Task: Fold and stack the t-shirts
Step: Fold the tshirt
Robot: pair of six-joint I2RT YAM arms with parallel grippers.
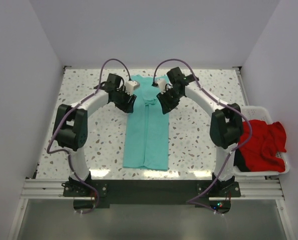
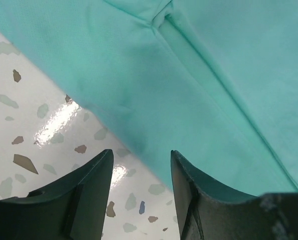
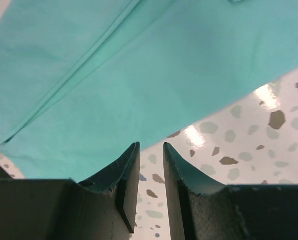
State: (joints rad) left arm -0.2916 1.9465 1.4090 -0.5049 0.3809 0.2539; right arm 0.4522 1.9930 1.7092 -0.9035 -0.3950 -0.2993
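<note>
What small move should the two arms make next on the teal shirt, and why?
Probably close each gripper on the far end of the soft teal fabric t-shirt. It lies as a narrow strip; the left gripper and right gripper flank that end, fingers apart, holding nothing, so a crosswise fold seems next.

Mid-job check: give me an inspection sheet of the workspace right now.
Surface: glossy speckled terrazzo table.
Job's things: teal-green fabric t-shirt folded into a long strip, flat at centre; bright red fabric t-shirt crumpled in white slatted plastic basket, right side.
Clutter: nothing seen.
Grippers: left gripper and right gripper both empty, fingers apart, flanking the teal shirt's far end.
Cables: purple cables loop along both arms.
Surroundings: plain white walls on three sides.
</note>
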